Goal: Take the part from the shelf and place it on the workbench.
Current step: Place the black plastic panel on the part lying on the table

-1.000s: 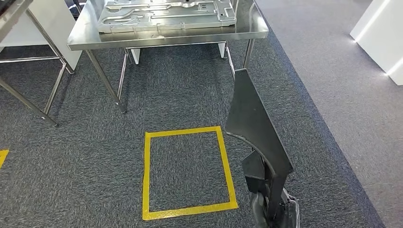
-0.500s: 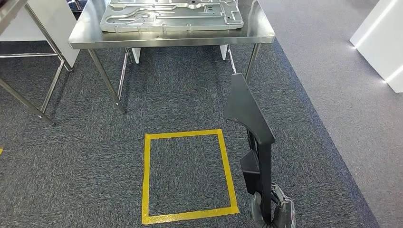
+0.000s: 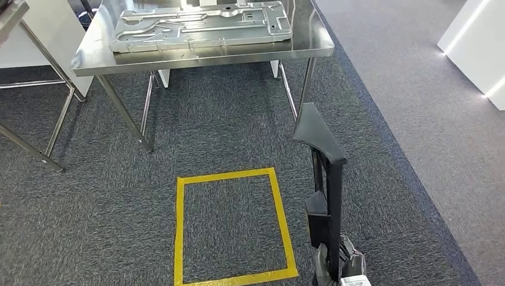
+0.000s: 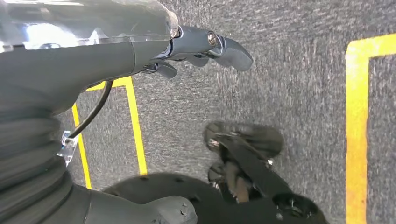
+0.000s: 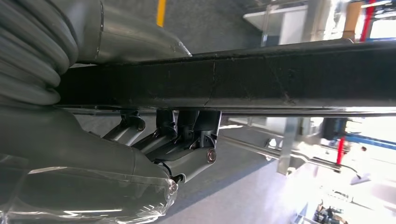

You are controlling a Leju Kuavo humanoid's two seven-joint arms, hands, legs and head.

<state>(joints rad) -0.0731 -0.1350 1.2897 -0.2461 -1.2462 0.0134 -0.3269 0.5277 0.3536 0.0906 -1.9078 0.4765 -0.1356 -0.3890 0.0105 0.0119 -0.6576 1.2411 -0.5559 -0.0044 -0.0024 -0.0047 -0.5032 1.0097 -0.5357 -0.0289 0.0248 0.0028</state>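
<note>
Counter [image 3: 202, 56] of polished steel stretches across the upper left and centre of the head view, and you can see a large stamped metal plate [image 3: 199, 27] already lying flat on most of its top. Below it, in the lower centre of the frame, a yellow taped square [image 3: 178, 226] marks the grey carpet.

Rising from the bottom edge at lower right is the black part [image 3: 324, 179], a long angular piece held roughly upright, its long axis running from the bottom of the frame up toward the counter's right front leg, its upper end well short of the counter's edge. The counter thus lies ahead and to the upper left of the part; the free strip of counter beside the plate looks narrow, so you will likely need to carry the part forward and leftward, then tip it down.

The right robot hand [image 3: 339, 268] grips the part at its lower end; in the right wrist view its dark fingers [image 5: 187, 135] curl up against the part's black bar, clamped on it. The left robot hand [image 4: 187, 46] hangs over the carpet in the left wrist view, holding nothing, fingers loosely extended and apart. The right arm is plainly the nearer one.
</note>
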